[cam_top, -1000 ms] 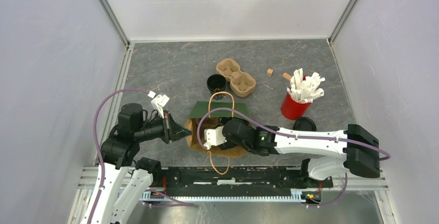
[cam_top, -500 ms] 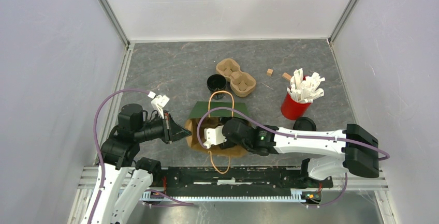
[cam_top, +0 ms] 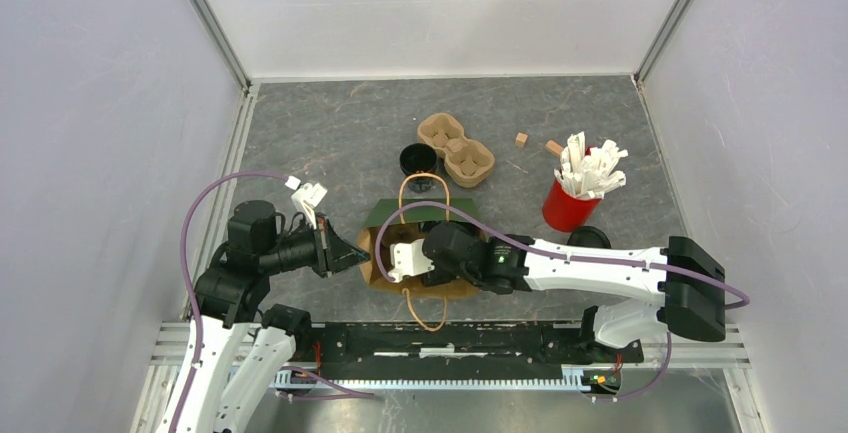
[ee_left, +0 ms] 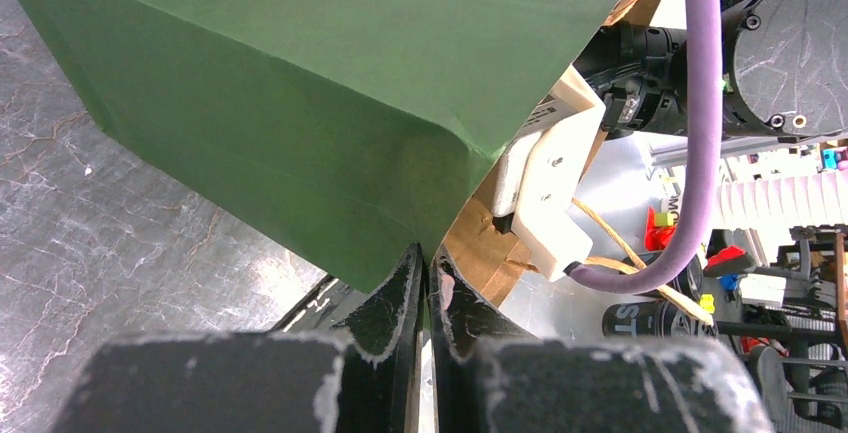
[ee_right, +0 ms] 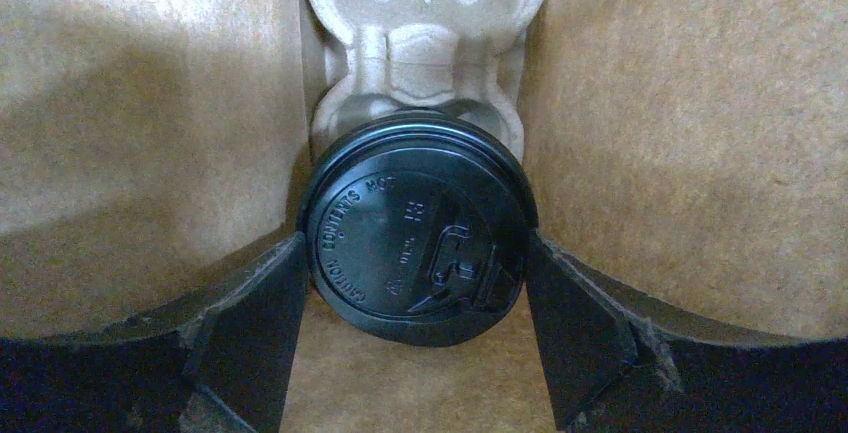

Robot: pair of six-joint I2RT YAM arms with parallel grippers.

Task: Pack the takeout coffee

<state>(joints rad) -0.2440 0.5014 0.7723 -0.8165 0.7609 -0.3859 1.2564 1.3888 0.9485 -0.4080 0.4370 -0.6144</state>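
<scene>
Grey marbled tabletop fills the floor of a white-walled cell. Nearest the arm bases, the left gripper (ee_left: 428,253) has its jaws pressed together on the rim of a paper bag (ee_left: 300,83), green outside and brown kraft inside. The right gripper (ee_right: 412,250) reaches down into the bag's open mouth. Its two black fingers (ee_right: 250,323) are spread wide on either side of the takeout coffee (ee_right: 415,223). The coffee is inside the bag, lid towards the wrist camera, right by a pulp cup carrier (ee_right: 425,23) that is also in the bag; whether it sits in one of the pockets cannot be told. Raised lettering on the black lid reads "CAUTION CONTENTS HOT"; the smaller marks beside it are too fine to read.

Beyond the bag, an open black cup (cam_top: 417,161) stands just beside a second pulp carrier (cam_top: 458,150). To the right is a red cup of white sticks (cam_top: 568,208), with a round black object (cam_top: 588,239) near it. Small wooden blocks (cam_top: 520,139) lie farthest back.
</scene>
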